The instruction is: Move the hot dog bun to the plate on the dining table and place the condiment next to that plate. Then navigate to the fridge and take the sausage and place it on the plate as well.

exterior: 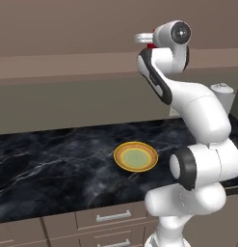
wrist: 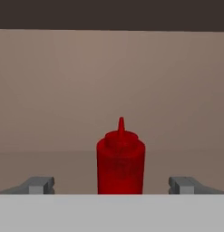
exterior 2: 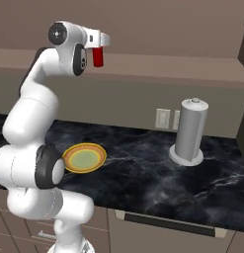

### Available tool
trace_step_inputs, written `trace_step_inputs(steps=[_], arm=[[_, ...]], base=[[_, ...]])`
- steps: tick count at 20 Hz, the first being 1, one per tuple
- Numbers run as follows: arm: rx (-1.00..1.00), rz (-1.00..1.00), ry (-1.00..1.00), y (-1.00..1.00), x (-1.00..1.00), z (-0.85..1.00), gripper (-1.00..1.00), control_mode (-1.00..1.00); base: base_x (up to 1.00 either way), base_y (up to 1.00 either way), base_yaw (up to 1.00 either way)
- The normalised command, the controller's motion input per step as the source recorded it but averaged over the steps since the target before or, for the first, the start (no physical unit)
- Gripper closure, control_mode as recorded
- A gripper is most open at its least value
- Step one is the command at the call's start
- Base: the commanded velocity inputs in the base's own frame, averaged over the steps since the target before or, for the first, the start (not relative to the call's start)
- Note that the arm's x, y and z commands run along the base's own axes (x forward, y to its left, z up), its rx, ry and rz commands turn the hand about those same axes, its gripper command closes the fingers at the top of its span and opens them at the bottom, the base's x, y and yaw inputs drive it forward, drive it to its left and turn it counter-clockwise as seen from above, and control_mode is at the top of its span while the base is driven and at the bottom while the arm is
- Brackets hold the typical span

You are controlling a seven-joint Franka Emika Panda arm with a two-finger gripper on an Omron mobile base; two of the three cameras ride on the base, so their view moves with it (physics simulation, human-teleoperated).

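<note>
The condiment is a red squeeze bottle point(wrist: 120, 158) with a pointed nozzle, standing upright on a brown ledge; it also shows as the red bottle point(exterior 2: 98, 57) point(exterior: 150, 46) just under the raised hand. My gripper point(wrist: 112, 186) is open, its fingertips point(wrist: 41, 185) wide apart on either side of the bottle and not touching it. A yellow-rimmed plate point(exterior: 135, 156) point(exterior 2: 84, 157) with a green centre lies bare on the black marble top, well below the hand. The hot dog bun, the sausage and the fridge are out of view.
A grey paper towel holder point(exterior 2: 190, 131) point(exterior: 221, 91) stands at the right of the marble top, just right of the wall outlets point(exterior 2: 163, 118). The brown ledge point(exterior: 67, 65) runs along the back wall. Drawers point(exterior: 113, 216) sit under the front edge.
</note>
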Motion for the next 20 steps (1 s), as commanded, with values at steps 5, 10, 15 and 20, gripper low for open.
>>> trace_step_inputs(steps=[5, 10, 15, 20], arm=[[0.00, 0.00, 0.00, -0.03, 0.22, -0.10, -1.00, -1.00], [0.00, 0.00, 0.00, -0.01, 0.20, -0.04, -1.00, -1.00], [0.00, 0.00, 0.00, -0.07, 0.24, -0.06, -1.00, -1.00], [0.00, 0.00, 0.00, -0.05, 0.23, -0.06, 1.00, -1.00]], base=[[0.00, 0.00, 0.00], [0.00, 0.00, 0.00], [0.00, 0.00, 0.00], [0.00, 0.00, 0.00]])
